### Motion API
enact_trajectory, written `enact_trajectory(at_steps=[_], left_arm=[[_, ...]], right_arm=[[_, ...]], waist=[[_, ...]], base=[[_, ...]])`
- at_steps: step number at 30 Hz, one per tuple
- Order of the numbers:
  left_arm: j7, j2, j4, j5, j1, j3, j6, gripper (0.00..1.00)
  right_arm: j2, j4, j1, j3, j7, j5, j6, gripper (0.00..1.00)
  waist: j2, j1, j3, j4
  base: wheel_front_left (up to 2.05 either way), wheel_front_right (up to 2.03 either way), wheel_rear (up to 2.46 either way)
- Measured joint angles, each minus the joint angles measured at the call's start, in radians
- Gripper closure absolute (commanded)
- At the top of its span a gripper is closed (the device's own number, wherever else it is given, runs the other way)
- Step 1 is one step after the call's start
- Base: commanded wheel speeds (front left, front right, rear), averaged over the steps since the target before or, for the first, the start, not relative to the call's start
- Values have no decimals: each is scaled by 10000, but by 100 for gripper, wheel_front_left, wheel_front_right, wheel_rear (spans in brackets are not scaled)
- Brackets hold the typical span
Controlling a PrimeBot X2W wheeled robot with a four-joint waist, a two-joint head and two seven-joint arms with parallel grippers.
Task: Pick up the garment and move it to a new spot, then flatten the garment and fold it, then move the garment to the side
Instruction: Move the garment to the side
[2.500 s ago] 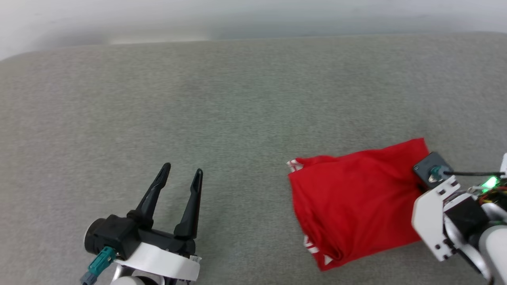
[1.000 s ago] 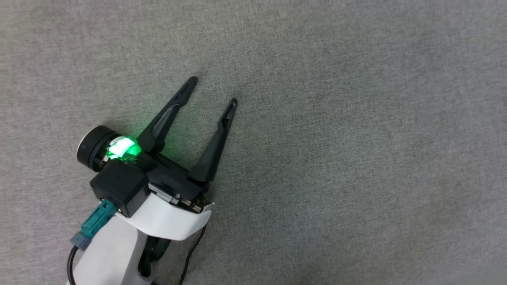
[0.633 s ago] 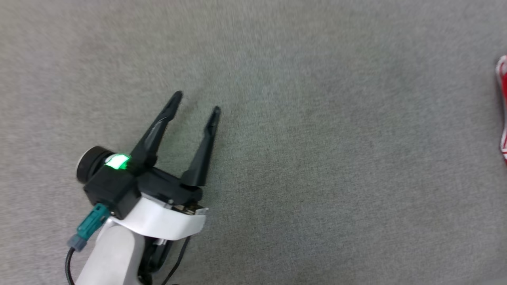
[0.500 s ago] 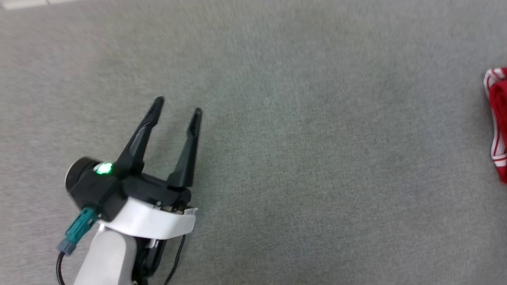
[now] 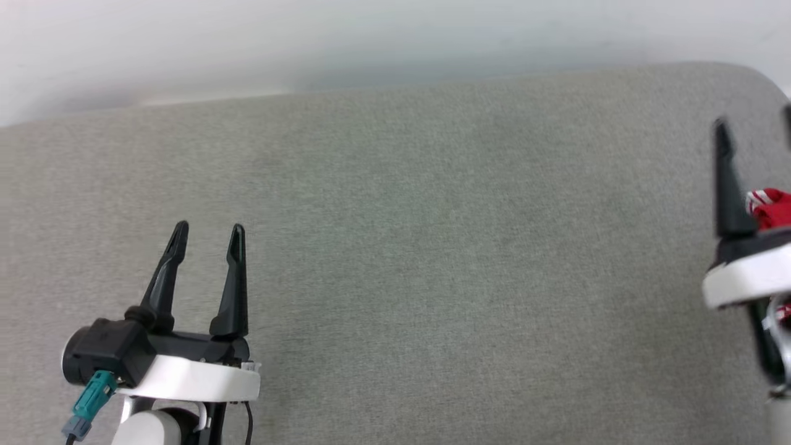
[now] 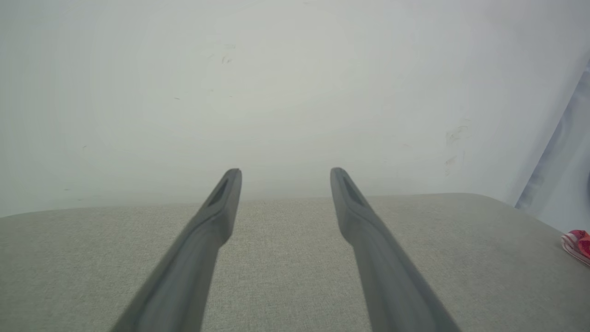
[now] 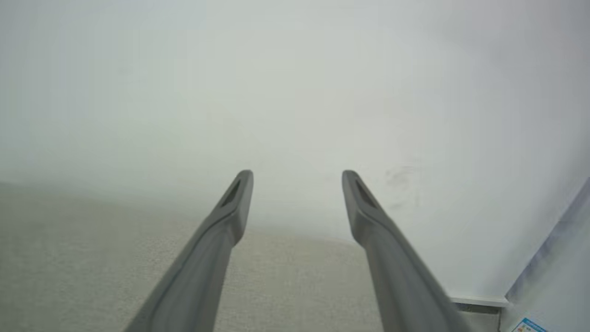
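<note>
1. The garment (image 5: 771, 209) is lying at the far right of the bench (image 5: 432, 247), just beside the right hand (image 5: 755, 120), which is standing open and empty.
2. The left hand (image 5: 209, 227) is hovering open, well apart from it.

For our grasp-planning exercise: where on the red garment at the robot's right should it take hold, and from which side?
Grip the garment at its striped trim, the bunched edge facing the middle of the grey cushion. Probably come down from above with the open right gripper, which is nearest. Most of the cloth lies out of frame, so this is tentative.
</note>
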Motion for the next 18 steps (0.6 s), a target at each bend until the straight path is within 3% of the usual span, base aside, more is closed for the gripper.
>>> enact_trajectory(at_steps=[6,18], left_arm=[[0,-219,430,107,412,201,-13,0],[0,-276,876,13,586,313,-42,0]], right_arm=[[1093,27,1166,263,-1035,420,0,0],[1586,836,1979,744,-2069,775,0,0]], waist=[[0,0,-536,386],[0,1,-803,512]], base=[[0,0,0],[0,0,0]])
